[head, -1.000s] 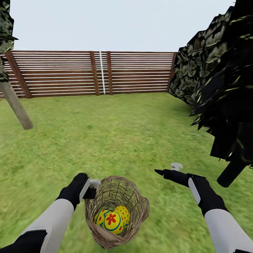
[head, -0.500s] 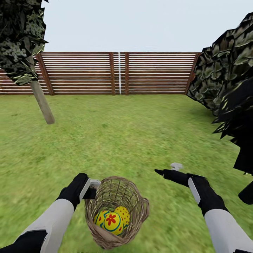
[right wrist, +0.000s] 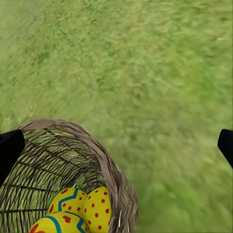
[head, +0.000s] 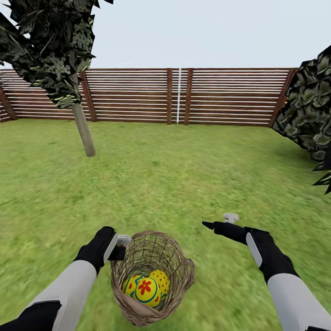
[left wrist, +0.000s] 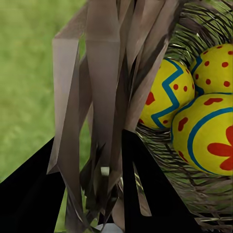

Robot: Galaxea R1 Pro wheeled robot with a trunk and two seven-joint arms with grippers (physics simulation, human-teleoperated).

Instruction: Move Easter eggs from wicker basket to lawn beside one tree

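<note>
The brown wicker basket [head: 185, 271] hangs just above the lawn [head: 184, 174] in front of me, with my left gripper [head: 120, 246] shut on its rim. All three yellow Easter eggs lie inside: a blue-banded egg with a red flower [head: 148, 290], a zigzag egg [head: 131, 284] and a red-dotted egg [head: 161, 278]. Up close, the left wrist view shows the weave [left wrist: 102, 97] pinched between the left gripper's [left wrist: 97, 194] black fingers, with the zigzag egg [left wrist: 167, 94] behind. My right gripper [head: 218, 221] is open, to the right of the basket, holding nothing. A pale-trunked tree [head: 85, 133] stands at the far left.
A brown slatted fence [head: 220, 96] closes the far side of the garden. A black cone-shaped tree [head: 312, 110] reaches in at the right edge. From the right wrist, the basket rim [right wrist: 104, 155] shows over open grass [right wrist: 160, 73].
The whole view has swung left: the pale-trunked tree and fence sit further right in the picture, the dark tree has slid off to the right. Arms and basket keep their place in the view.
</note>
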